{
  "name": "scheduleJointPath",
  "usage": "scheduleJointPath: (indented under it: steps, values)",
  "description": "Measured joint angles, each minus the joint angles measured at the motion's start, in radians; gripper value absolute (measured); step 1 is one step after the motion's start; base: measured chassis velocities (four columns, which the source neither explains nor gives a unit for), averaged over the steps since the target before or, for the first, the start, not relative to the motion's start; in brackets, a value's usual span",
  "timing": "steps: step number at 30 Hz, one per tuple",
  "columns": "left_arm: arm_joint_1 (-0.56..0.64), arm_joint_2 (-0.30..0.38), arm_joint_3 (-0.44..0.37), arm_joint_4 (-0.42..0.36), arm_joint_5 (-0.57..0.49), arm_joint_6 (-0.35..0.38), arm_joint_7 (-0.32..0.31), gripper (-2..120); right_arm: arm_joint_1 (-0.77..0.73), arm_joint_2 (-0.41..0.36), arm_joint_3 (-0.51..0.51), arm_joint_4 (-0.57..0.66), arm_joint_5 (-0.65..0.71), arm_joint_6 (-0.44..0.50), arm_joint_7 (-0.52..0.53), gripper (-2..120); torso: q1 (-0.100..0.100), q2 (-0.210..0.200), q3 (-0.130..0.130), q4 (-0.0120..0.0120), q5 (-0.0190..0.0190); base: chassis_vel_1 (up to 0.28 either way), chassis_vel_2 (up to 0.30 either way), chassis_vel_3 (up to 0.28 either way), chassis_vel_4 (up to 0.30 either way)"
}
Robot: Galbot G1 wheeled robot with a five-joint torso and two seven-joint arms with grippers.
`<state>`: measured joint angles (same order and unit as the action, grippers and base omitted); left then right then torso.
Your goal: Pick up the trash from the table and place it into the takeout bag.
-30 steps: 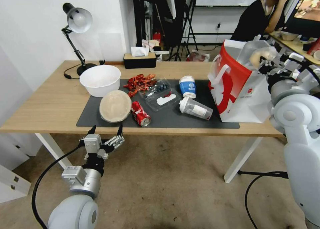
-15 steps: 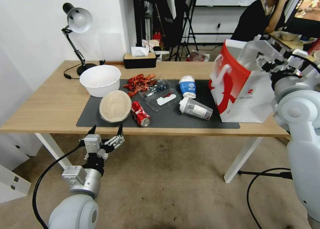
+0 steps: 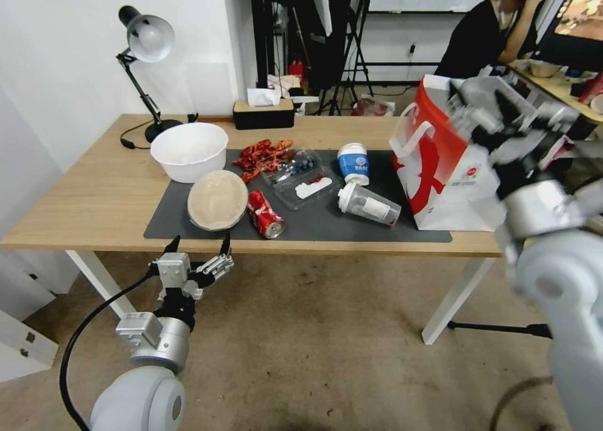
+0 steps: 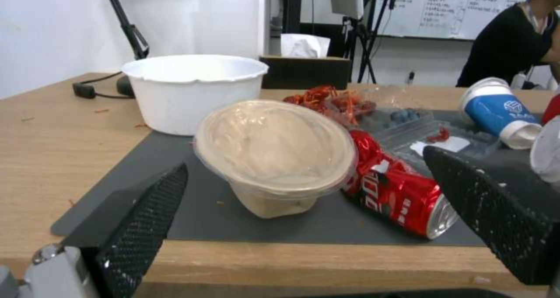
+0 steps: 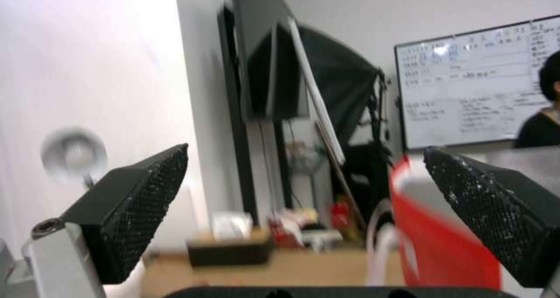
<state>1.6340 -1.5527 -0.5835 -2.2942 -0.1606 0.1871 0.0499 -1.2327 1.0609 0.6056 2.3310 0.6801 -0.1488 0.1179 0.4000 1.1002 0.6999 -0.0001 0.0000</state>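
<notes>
On the table's (image 3: 94,198) dark mat lie pieces of trash: a beige lidded bowl (image 3: 217,200) (image 4: 274,153), a crushed red soda can (image 3: 265,213) (image 4: 402,193), a clear lidded cup (image 3: 369,205) on its side and a blue-white paper cup (image 3: 353,163) (image 4: 502,114), also on its side. The white and red takeout bag (image 3: 446,167) (image 5: 432,241) stands at the mat's right end. My right gripper (image 3: 480,101) (image 5: 304,151) hovers open and empty over the bag's mouth. In front of the table's edge, below the beige bowl, my left gripper (image 3: 198,249) (image 4: 304,158) hangs open.
A white bowl (image 3: 188,149) (image 4: 195,88), red crayfish shells (image 3: 264,154) and a clear plastic tray (image 3: 301,176) share the mat. A desk lamp (image 3: 147,48) and a tissue box (image 3: 264,110) stand at the table's back. A person sits behind the bag.
One second ago the right gripper held a bagged tan lump over the bag; it has let go, stands empty, and the arm has swung left. The left arm has not moved.
</notes>
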Motion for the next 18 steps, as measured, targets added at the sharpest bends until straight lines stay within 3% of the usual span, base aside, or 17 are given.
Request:
scheduleJointPath:
  steps: [2,6,8,18]
  values:
    - [0.0,0.003,0.0,0.004,-0.001,-0.003,0.0,100,-0.103,0.018,-0.023,0.011,-0.133,0.027,0.007,100,0.0,0.0,0.0,-0.0001,-0.0001,0.0,0.0,0.0,0.0]
    - [-0.001,0.004,-0.001,0.008,-0.002,-0.006,0.0,100,-0.183,0.033,-0.044,0.015,-0.209,0.053,0.029,100,0.0,0.0,0.0,-0.0001,0.0,0.0,0.0,0.0,0.0]
    - [-0.003,0.007,-0.004,0.012,-0.004,-0.01,-0.001,100,-0.27,0.054,-0.072,-0.002,-0.293,0.118,0.05,100,0.0,0.0,0.0,0.0001,-0.0001,0.0,0.0,0.0,0.0]
    - [-0.008,0.013,-0.008,0.024,-0.007,-0.018,-0.002,100,-0.421,0.113,-0.171,-0.115,-0.445,0.273,0.153,100,0.0,0.0,0.0,0.0001,0.0001,0.0,0.0,0.0,0.0]
